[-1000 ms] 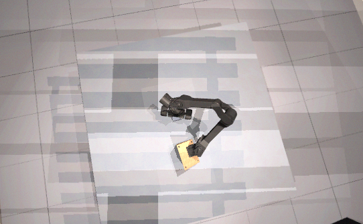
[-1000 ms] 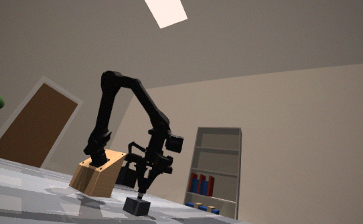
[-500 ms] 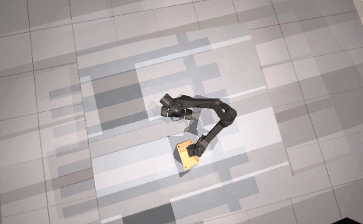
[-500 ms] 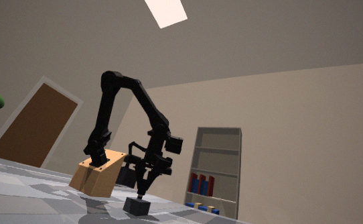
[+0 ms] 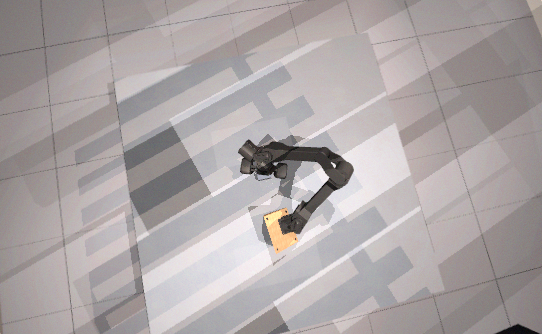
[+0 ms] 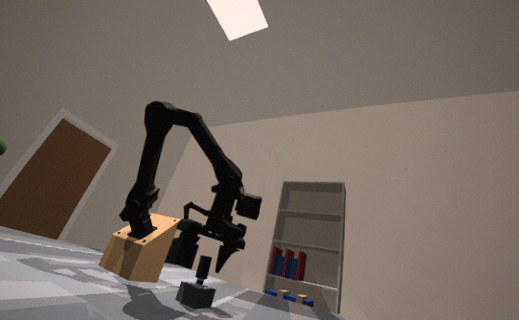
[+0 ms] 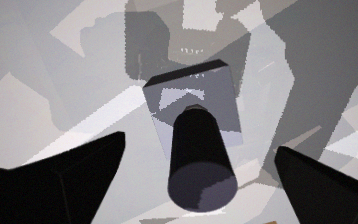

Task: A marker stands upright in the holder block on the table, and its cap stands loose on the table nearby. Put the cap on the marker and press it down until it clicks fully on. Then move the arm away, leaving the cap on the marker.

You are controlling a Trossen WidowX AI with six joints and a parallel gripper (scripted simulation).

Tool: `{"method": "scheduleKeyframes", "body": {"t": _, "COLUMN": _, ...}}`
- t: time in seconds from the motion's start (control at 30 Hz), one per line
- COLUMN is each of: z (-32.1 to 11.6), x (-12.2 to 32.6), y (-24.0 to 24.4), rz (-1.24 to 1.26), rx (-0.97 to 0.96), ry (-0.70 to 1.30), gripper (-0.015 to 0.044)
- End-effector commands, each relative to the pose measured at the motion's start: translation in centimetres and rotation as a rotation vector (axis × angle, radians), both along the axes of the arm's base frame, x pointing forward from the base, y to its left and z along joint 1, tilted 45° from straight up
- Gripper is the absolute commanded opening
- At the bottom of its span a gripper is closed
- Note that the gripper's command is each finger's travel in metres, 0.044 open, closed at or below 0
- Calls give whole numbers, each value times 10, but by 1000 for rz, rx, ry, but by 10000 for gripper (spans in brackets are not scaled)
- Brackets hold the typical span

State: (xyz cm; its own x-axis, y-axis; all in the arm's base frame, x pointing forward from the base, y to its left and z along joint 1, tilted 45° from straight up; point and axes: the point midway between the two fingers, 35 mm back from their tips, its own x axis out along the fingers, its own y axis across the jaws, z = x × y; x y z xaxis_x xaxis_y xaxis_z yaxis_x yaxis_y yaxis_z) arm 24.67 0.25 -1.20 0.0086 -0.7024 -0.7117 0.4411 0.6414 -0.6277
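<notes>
The dark holder block [image 6: 195, 295] [image 7: 220, 92] sits on the table. The marker [image 6: 200, 281] stands upright in it, with only a short grey part showing below the cap. The black cap [image 6: 205, 265] [image 7: 201, 160] stands upright over the marker's top, in line with it; I cannot tell whether it is fully seated. My gripper [image 5: 263, 171] [image 6: 203, 268] [image 7: 201, 146] is open, pointing down, with a finger on each side of the cap and a gap on both sides. In the exterior view the far finger merges with a dark shape behind it. From above, the arm hides the cap and marker.
The arm's base stands on an orange-tan wooden block [image 5: 276, 232] [image 6: 141, 261]. A dark object [image 6: 177, 251] stands behind the gripper in the exterior view. A bookshelf [image 6: 311, 230] and a door [image 6: 50, 177] are in the background. Patterned shadows cross the table.
</notes>
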Motion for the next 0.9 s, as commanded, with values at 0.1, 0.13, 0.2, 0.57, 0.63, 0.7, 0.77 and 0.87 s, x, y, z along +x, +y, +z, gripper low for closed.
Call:
{"method": "scheduleKeyframes", "body": {"t": 0.1, "z": 48, "x": 1, "y": 50, "rz": 5, "rx": 11, "ry": -10, "gripper": 440}}
{"method": "scheduleKeyframes", "body": {"t": 0.13, "z": 50, "x": 0, "y": 52, "rz": 5, "rx": 11, "ry": -10, "gripper": 440}}
{"method": "scheduleKeyframes", "body": {"t": 0.2, "z": 50, "x": 0, "y": 52, "rz": 5, "rx": 11, "ry": -10, "gripper": 440}}
{"method": "scheduleKeyframes", "body": {"t": 0.57, "z": 43, "x": -3, "y": 45, "rz": 258, "rx": 0, "ry": 234, "gripper": 177}}
{"method": "scheduleKeyframes", "body": {"t": 0.63, "z": 43, "x": -3, "y": 45, "rz": 258, "rx": 0, "ry": 234, "gripper": 125}}
{"method": "scheduleKeyframes", "body": {"t": 0.7, "z": 43, "x": -3, "y": 45, "rz": 258, "rx": 0, "ry": 234, "gripper": 72}}
{"method": "scheduleKeyframes", "body": {"t": 0.77, "z": 43, "x": -3, "y": 45, "rz": 258, "rx": 0, "ry": 234, "gripper": 20}}
{"method": "scheduleKeyframes", "body": {"t": 0.87, "z": 43, "x": -3, "y": 45, "rz": 258, "rx": 0, "ry": 234, "gripper": 0}}
